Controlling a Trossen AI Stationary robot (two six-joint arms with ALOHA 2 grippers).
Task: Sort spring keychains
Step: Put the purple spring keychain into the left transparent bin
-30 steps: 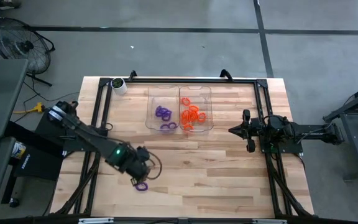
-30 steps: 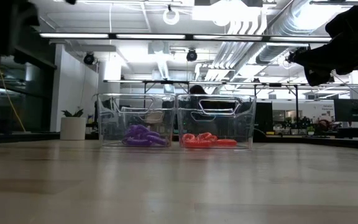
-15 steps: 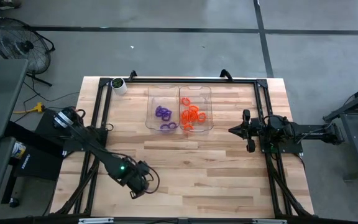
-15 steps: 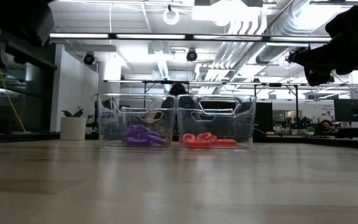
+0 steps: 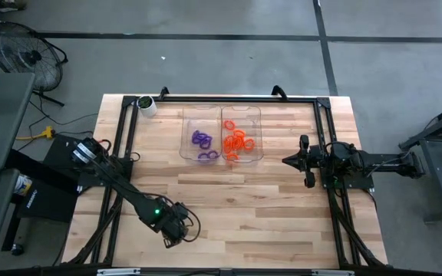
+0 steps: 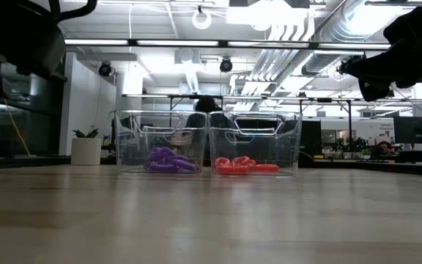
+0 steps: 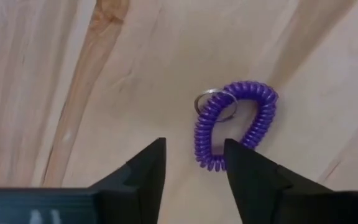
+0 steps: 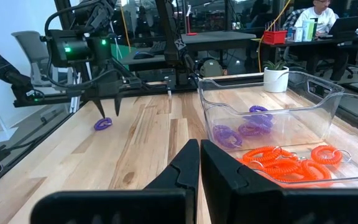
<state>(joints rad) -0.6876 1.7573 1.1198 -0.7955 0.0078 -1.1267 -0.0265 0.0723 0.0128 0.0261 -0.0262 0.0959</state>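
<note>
floor: grey concrete (image 5: 206,61) | fan (image 5: 21,50) by table | ceiling: strip lights (image 6: 145,42), ducts (image 6: 321,37)

An open-plan lab (exposed ceiling ducts (image 6: 299,33), desks (image 8: 229,38), concrete floor (image 5: 206,61)).

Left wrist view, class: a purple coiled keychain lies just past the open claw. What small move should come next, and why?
Probably lower the left claw and shift it slightly so its fingers straddle the purple coiled plastic keychain, then close. The claw is open, and the keychain lies loose on the light wooden table, outside the clear plastic tray of purple keychains.
</note>
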